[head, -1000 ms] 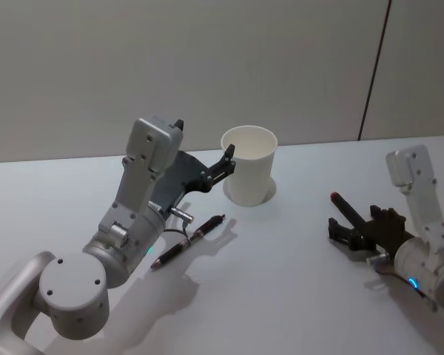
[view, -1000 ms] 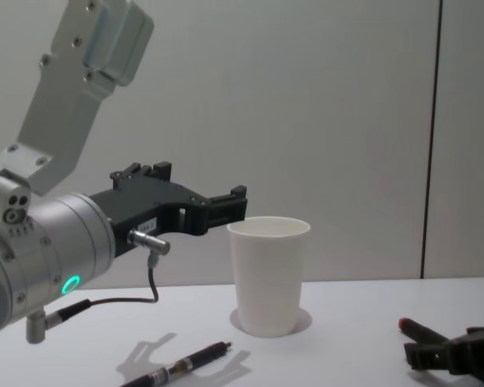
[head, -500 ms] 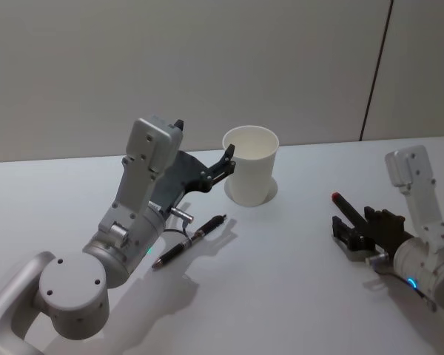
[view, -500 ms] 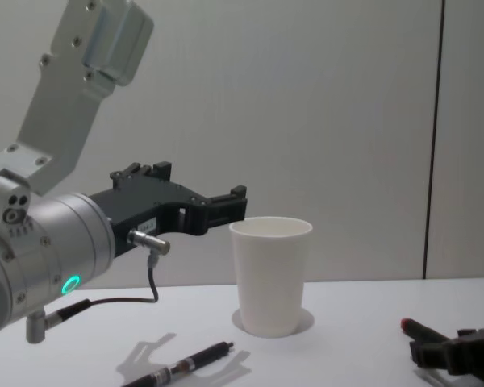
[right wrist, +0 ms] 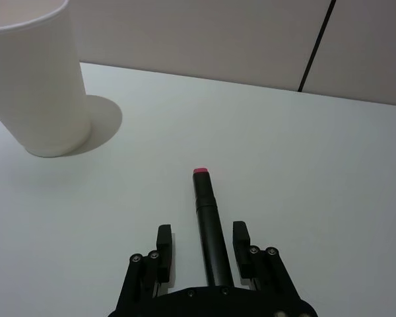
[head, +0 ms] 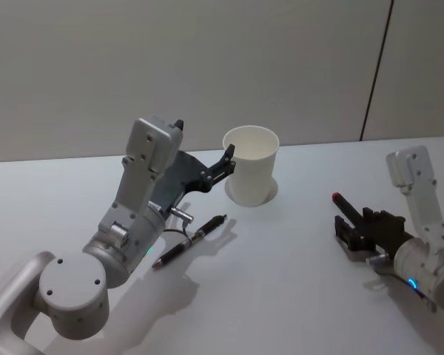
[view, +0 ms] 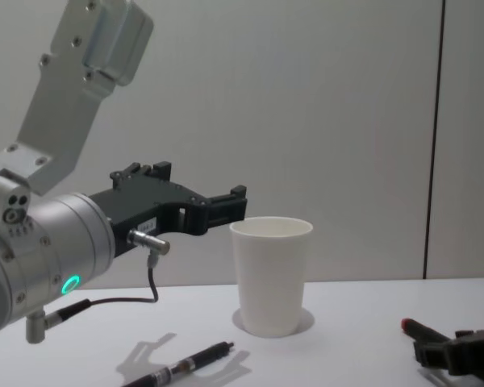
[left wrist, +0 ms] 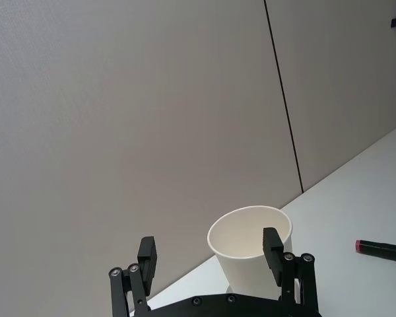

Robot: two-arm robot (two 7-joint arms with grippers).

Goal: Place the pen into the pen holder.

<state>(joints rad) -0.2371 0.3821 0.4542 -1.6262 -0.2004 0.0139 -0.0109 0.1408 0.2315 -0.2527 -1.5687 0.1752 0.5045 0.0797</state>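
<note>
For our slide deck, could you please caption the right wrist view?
Right gripper open, fingers either side of a red-tipped pen; white paper cup stands beyond.

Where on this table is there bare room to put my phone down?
The widest bare patch of table lies between the paper cup and the right pincer with the red-tipped pen. Crowded on the left: left pincer, black pen.

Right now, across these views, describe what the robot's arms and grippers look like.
Both the left arm and right arm have silver-grey round joints and boxy white links. The left gripper and right gripper are matte black with two short fingers each. A black cable with a metal plug hangs by the left wrist. Lights: teal left, blue right.
</note>
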